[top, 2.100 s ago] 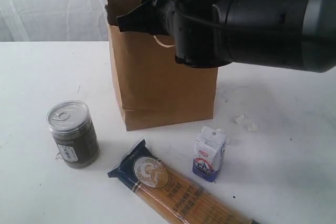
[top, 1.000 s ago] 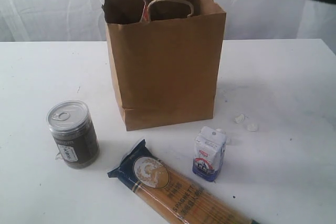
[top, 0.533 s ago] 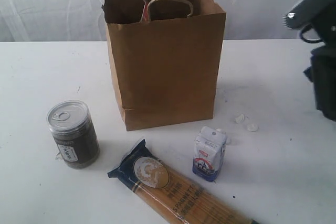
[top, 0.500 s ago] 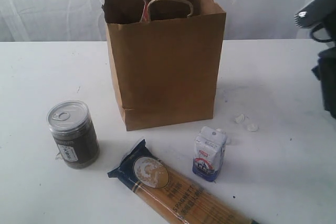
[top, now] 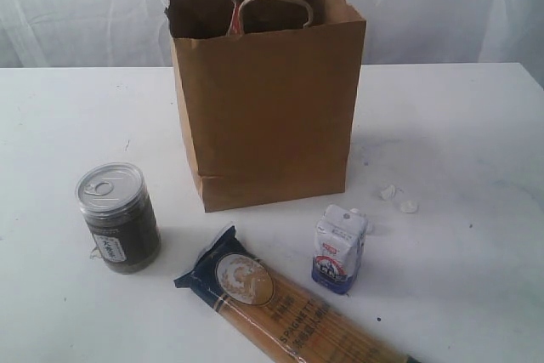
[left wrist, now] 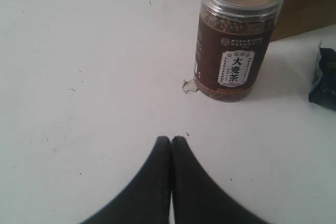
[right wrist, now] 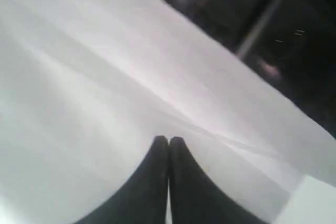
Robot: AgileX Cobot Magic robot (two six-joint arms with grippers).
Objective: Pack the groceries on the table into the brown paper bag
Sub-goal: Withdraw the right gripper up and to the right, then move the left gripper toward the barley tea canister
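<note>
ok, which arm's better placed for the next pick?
Left, likely. The left gripper, shut, points at the can, which stands close ahead on the table. The right gripper, also shut, has nothing to pick in its wrist view. Left must open first.

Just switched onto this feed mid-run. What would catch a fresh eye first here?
The tall brown paper bag stands open at the middle of the white table. In front of it wait a silver-topped can to the left, a small carton to the right, and a spaghetti packet lying between them at the near edge. The left gripper, fingers shut, points at the can.
</note>
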